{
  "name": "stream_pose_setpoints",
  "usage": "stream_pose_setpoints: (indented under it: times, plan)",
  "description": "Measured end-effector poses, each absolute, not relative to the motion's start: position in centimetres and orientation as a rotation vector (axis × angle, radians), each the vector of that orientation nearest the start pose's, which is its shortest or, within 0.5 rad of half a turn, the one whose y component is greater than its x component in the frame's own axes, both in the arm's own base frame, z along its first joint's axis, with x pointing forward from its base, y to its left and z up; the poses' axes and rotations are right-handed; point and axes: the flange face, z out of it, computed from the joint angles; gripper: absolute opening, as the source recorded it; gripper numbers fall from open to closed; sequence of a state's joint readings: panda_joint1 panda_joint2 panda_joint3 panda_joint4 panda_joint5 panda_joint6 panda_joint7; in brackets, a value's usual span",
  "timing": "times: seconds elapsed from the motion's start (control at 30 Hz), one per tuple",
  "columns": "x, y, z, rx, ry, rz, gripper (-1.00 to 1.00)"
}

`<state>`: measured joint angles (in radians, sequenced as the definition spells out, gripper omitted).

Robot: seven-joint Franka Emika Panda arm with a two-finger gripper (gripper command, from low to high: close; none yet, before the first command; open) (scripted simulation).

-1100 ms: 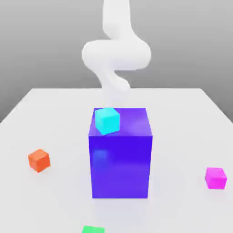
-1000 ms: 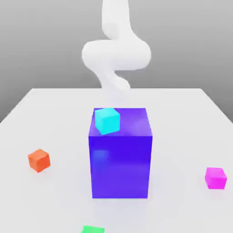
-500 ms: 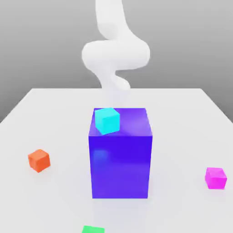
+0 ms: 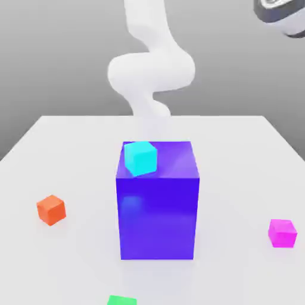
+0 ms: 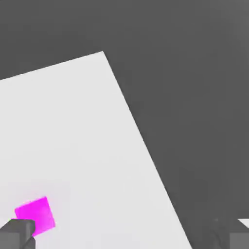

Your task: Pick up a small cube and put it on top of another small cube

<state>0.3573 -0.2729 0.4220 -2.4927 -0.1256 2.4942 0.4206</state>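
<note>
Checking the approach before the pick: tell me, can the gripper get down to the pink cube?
Probably yes. The pink cube sits alone on the table, apart from the blue block, nothing above it.

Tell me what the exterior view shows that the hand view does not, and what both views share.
Exterior view alone: the white robot arm, the large blue-violet block with a small cyan cube on top, the small orange cube on the exterior view's left, and the small green cube at the near edge.

Hand view alone: the dark fingertips of the end effector, and the dark ground beyond the table's edge.

Both: the small magenta cube resting on the white table.
</note>
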Motion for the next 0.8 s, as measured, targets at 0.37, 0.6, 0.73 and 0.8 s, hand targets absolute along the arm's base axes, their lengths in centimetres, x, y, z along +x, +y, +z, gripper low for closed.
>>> stream_pose_setpoints:
  times: [0.37, 0.6, 0.73, 0.8]
  plan:
    - [32.4, 31.9, 22.2, -2.971, -1.061, -0.069, 0.0]
    - [32.0, 31.5, 15.0, -2.941, -1.106, -0.008, -1.0]
    - [31.9, 31.5, 14.9, -2.942, -1.106, -0.007, -1.0]
    - [31.9, 31.4, 13.6, -2.941, -1.109, -0.003, -1.0]
